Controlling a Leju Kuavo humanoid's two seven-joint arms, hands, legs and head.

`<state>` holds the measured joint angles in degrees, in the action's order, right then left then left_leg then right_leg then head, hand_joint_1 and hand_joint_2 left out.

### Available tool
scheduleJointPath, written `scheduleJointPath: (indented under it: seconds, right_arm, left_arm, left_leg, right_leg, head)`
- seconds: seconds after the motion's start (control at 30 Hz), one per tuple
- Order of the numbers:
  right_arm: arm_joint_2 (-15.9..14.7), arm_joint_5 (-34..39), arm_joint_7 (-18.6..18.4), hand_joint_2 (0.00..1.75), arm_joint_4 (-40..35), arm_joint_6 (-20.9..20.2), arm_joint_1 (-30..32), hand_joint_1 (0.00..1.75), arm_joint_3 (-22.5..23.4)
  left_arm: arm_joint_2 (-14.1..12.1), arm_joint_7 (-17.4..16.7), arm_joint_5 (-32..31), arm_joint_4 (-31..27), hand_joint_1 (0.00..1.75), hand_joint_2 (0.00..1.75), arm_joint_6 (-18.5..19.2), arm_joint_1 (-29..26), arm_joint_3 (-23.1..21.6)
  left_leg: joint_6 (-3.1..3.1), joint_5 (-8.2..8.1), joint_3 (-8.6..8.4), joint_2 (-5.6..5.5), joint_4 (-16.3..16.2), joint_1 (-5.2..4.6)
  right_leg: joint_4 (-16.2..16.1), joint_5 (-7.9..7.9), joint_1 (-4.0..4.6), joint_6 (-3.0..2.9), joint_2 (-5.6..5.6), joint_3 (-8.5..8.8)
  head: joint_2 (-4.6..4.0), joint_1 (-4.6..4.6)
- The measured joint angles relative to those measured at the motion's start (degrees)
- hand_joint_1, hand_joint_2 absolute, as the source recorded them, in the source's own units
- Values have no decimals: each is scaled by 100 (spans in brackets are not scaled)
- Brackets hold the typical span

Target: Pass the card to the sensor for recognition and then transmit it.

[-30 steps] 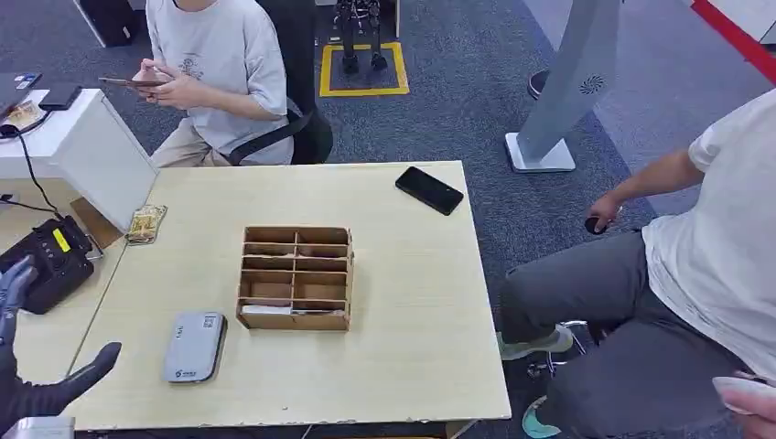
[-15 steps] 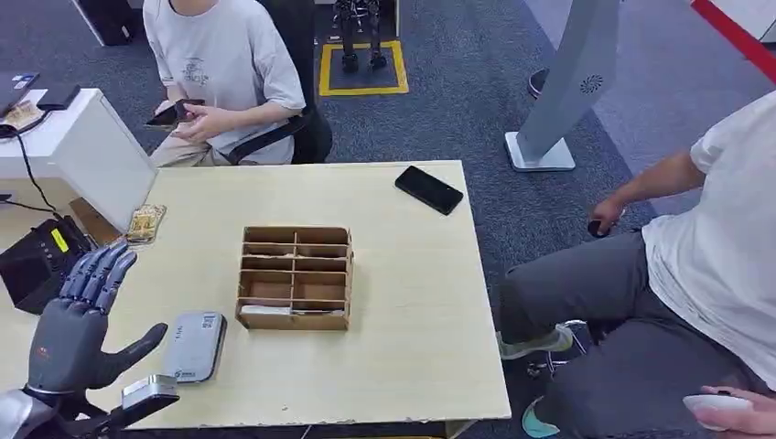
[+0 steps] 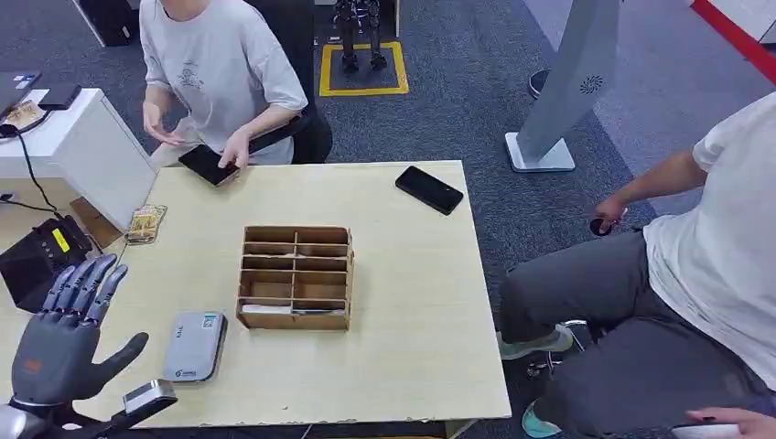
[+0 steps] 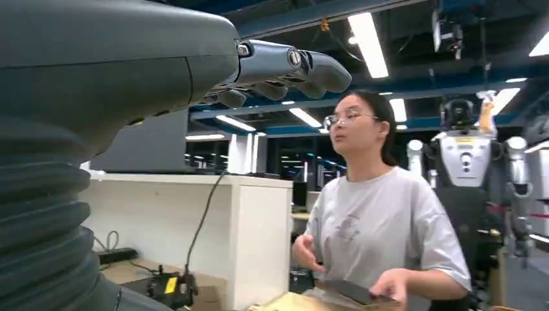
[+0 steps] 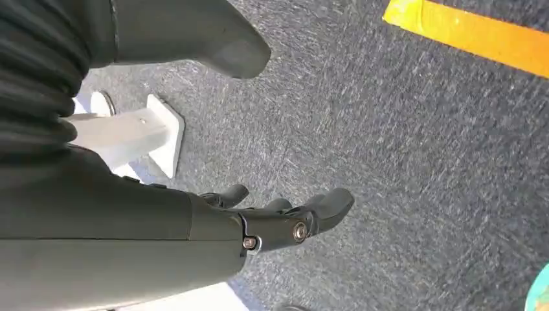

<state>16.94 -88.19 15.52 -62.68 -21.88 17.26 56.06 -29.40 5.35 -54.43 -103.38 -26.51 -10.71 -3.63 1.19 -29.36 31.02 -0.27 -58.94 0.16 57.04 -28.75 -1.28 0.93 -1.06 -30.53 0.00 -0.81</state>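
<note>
Wooden table (image 3: 412, 302) bears one organizer (image 3: 295, 277), one sensor (image 3: 193, 346), two phones.

the organizer (image 3: 295, 278) wall hides most of the card (image 3: 266, 310).

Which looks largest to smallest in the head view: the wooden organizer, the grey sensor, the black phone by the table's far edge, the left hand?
1. Wooden organizer.
2. Left hand, though it is nearer the camera, so its rank is unsure.
3. Grey sensor.
4. Black phone.

Pale matt wood table (image 3: 412, 302), brown cardboard-like organizer (image 3: 295, 276), grey smooth plastic sensor (image 3: 194, 346)
</note>
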Motion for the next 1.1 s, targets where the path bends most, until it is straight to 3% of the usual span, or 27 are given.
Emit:
scheduleJointPath:
  seconds: [0.27,0.6,1.1]
  right_arm:
    - [0,0,-2,175,20,-28,-3,0,-28]
    - [0,0,15,175,24,-41,-9,0,-28]
    - [-72,0,55,175,181,103,-60,0,-28]
  left_arm:
    - [72,-636,-481,210,0,175,22,122,98]
    - [109,-802,-516,374,0,175,50,183,184]
    - [166,-786,-478,492,0,175,35,187,334]
  left_leg:
    - [0,0,1,1,0,0]
    - [0,0,2,1,0,0]
    - [0,0,3,0,0,0]
  right_leg:
    - [0,0,0,0,0,-2]
    - [-1,0,0,0,0,-2]
    - [-1,0,0,0,0,-2]
  head:
    - [0,-2]
    - [0,0]
    - [0,0]
